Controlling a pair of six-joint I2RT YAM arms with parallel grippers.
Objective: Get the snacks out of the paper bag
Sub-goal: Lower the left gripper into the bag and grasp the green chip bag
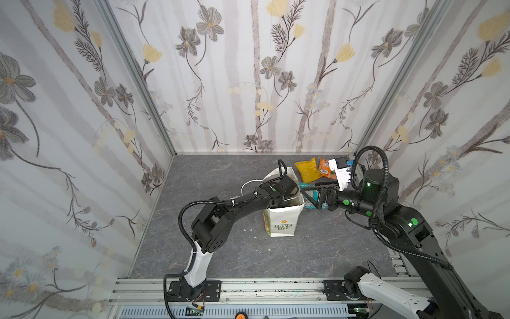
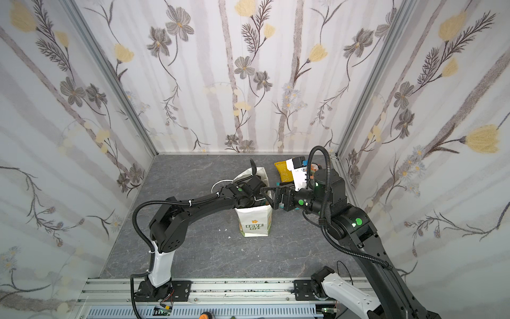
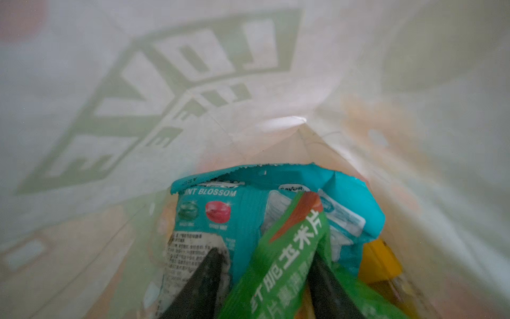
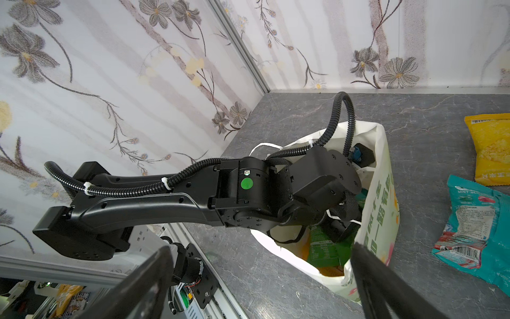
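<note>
The white paper bag stands upright, its "LOVE LIFE" print facing the front. My left gripper reaches down inside it and is closing on a green snack packet. A teal packet lies just behind, and something yellow beside it. In both top views the bag hides these jaws. My right gripper hovers open and empty at the bag's right rim. On the table behind the bag lie a yellow packet, an orange packet and a teal packet.
Floral walls close the grey tabletop on three sides. The loose packets lie near the back right corner. A few tiny white scraps sit left of the bag. An aluminium rail carrying both arm bases runs along the front edge.
</note>
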